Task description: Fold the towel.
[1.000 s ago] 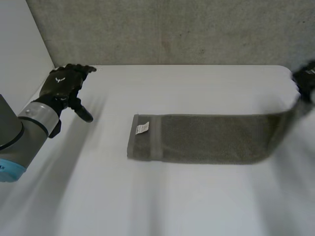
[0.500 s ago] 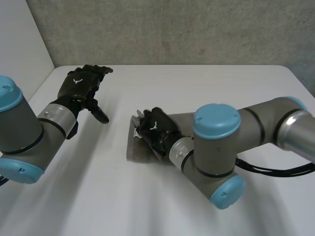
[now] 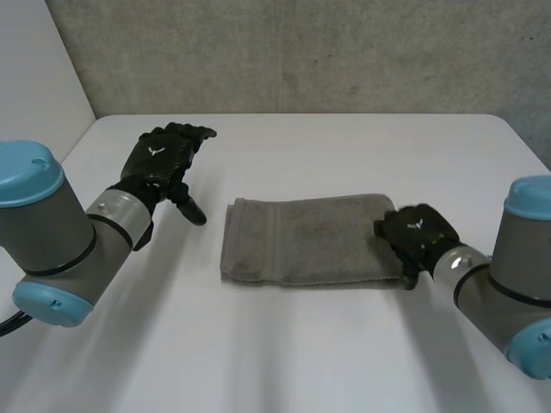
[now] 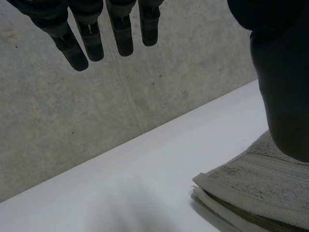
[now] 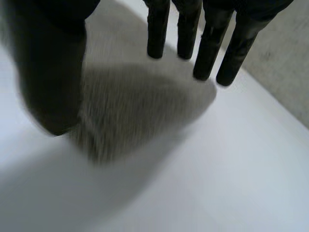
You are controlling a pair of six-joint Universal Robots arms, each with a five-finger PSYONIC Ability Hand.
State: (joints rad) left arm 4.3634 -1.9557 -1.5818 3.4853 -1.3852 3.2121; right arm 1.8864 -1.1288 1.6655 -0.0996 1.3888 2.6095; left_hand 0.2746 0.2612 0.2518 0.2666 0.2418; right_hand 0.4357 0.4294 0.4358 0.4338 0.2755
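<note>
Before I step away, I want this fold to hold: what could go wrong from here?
1. The right hand, open, sits at the towel's folded end; pulling back could drag the top layer.
2. The left hand hangs open beside the towel, so nothing pins the stacked edges there.

You have the grey-brown towel lying flat near the middle of the white worktop, folded into a wide rectangle of stacked layers, with a woven band across it near one short end.
</note>
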